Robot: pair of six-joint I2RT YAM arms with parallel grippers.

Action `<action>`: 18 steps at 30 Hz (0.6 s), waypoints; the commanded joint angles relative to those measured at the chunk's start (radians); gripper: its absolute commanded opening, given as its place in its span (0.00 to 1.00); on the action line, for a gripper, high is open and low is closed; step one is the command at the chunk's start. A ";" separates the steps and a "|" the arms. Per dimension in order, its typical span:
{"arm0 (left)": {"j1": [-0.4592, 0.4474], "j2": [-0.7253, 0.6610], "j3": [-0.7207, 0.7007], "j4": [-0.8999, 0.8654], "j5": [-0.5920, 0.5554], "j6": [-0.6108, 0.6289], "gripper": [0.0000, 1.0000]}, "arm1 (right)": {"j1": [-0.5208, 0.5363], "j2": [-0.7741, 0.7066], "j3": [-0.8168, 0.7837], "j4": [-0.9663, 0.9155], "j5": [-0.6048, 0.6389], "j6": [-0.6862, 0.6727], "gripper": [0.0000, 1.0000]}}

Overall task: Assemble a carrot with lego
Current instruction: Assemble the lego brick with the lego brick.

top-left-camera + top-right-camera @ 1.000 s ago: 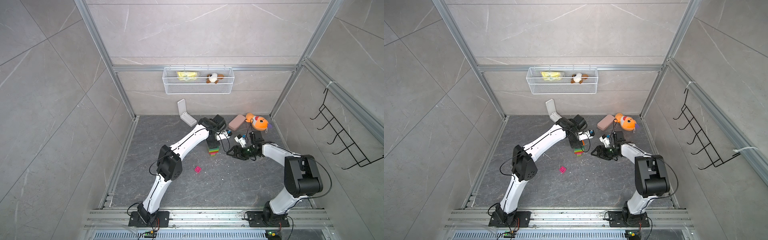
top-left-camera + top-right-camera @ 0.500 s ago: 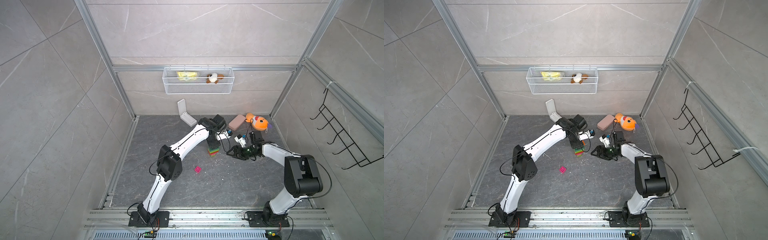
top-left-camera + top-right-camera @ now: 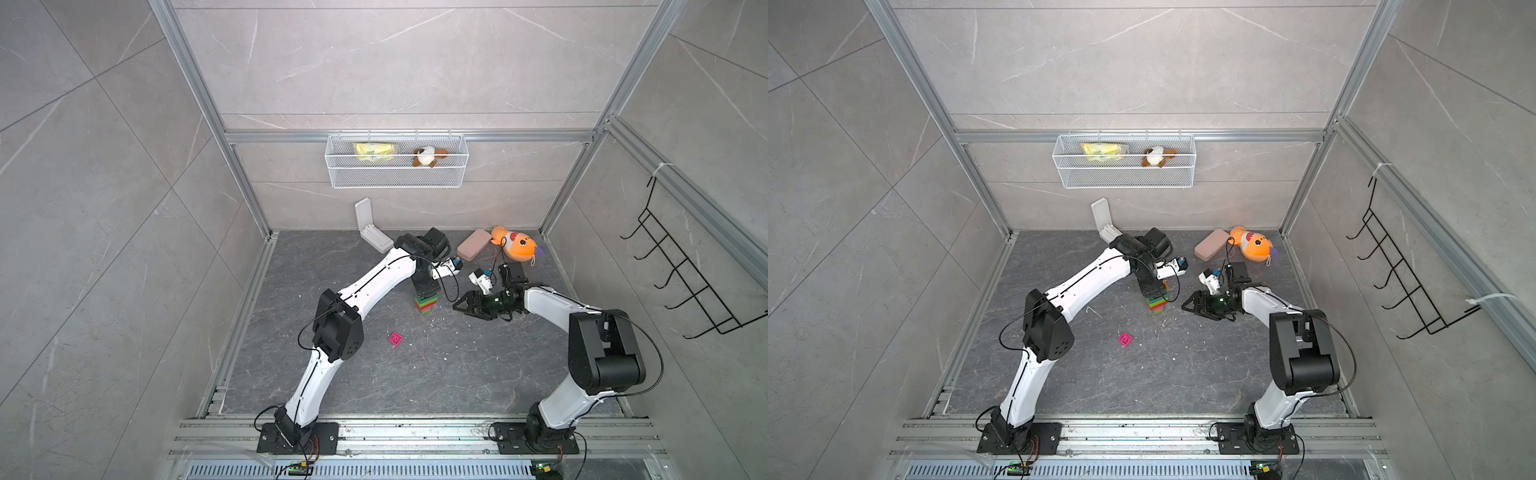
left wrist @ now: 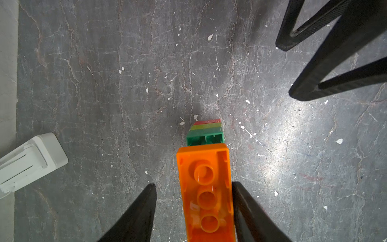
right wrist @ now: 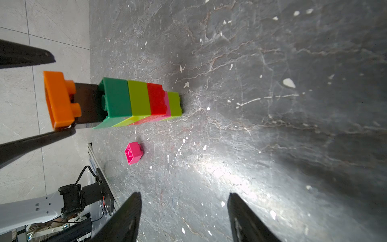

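While my left arm bends far out over the floor [image 3: 457, 374], the left gripper [image 4: 193, 184] points straight down. Its jaws are spread wider than the orange lego brick [image 4: 206, 188]: one finger [image 4: 144, 209] stands apart from it, the other just touches. My right arm lies low, and the right gripper [image 5: 184, 194] points sideways at the carrot [image 5: 138, 98], spread wide with nothing in it.

The carrot stands upright under the left gripper: lime, pink, red, lime, then green on top. The orange brick is above the green, with something dark between that I cannot make out. A pink lego brick [image 3: 395, 338] lies alone nearby.
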 commanded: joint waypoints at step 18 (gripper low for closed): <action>0.014 -0.074 -0.015 0.013 0.063 -0.039 0.67 | -0.004 0.025 -0.010 0.012 -0.023 -0.020 0.68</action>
